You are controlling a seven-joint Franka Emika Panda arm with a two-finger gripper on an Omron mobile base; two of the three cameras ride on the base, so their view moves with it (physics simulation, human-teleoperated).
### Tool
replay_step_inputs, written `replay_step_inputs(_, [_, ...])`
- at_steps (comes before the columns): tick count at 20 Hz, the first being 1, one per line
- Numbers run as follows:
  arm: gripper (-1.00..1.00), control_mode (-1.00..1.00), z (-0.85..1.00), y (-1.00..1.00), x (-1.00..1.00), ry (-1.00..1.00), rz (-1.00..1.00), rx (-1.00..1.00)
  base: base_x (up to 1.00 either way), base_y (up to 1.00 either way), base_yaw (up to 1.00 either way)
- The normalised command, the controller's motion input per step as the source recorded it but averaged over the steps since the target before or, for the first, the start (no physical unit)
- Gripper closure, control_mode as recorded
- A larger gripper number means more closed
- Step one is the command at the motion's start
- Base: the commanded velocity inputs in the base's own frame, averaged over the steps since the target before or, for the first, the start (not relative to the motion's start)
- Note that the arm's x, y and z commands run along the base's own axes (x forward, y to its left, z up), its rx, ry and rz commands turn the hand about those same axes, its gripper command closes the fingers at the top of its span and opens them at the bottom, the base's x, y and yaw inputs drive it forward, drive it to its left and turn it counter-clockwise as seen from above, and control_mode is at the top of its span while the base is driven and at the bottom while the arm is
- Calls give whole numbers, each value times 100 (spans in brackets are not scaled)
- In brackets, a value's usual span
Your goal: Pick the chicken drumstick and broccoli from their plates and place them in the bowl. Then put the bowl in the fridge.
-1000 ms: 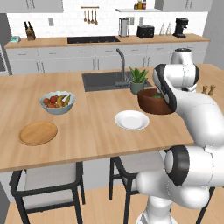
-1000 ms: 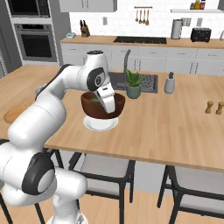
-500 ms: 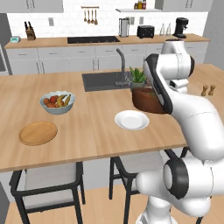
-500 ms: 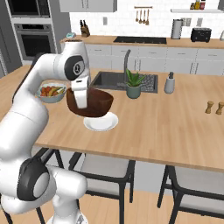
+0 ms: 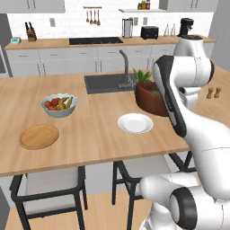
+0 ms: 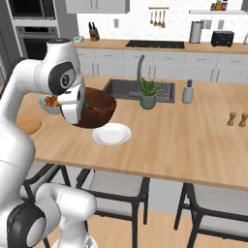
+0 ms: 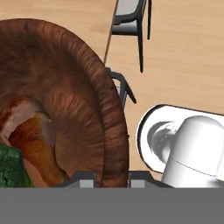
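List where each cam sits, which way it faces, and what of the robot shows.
Left base view: behind-left, looking over the island; arm rises at right, hiding part of the bowl.
Right base view: behind-right; arm at left, bowl lifted above the white plate.
Hand view: on the hand, looking along the bowl's rim at the drumstick and broccoli.
Both base views share the sink.

A long wooden island (image 5: pixel 103 134) fills the middle, a dark sink (image 5: pixel 108 82) set in at 12 o'clock. Dark-framed chairs (image 5: pixel 49 191) tuck under at 6 o'clock. Grey cabinets (image 5: pixel 67 63) and a white tiled wall (image 5: pixel 67 22) run behind, over a pale wood floor (image 5: pixel 99 215).
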Motion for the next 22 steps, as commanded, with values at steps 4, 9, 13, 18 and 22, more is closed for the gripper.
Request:
replay_step_inputs(4, [100,-100,2,10,-40,-26,-2,-1,0,0,0])
replay_step_inputs(9, [100,-100,1,0,-34,-1,-6,0,0,0,0])
replay_step_inputs(13, [100,-100,0,0,-29,0,0,0,0,0,0])
replay_step_inputs(18, [100,-100,-4,9,-42,2,0,-4,0,0,0])
replay_step_inputs(22, [100,-100,-2,1,-31,1,0,-2,0,0,0])
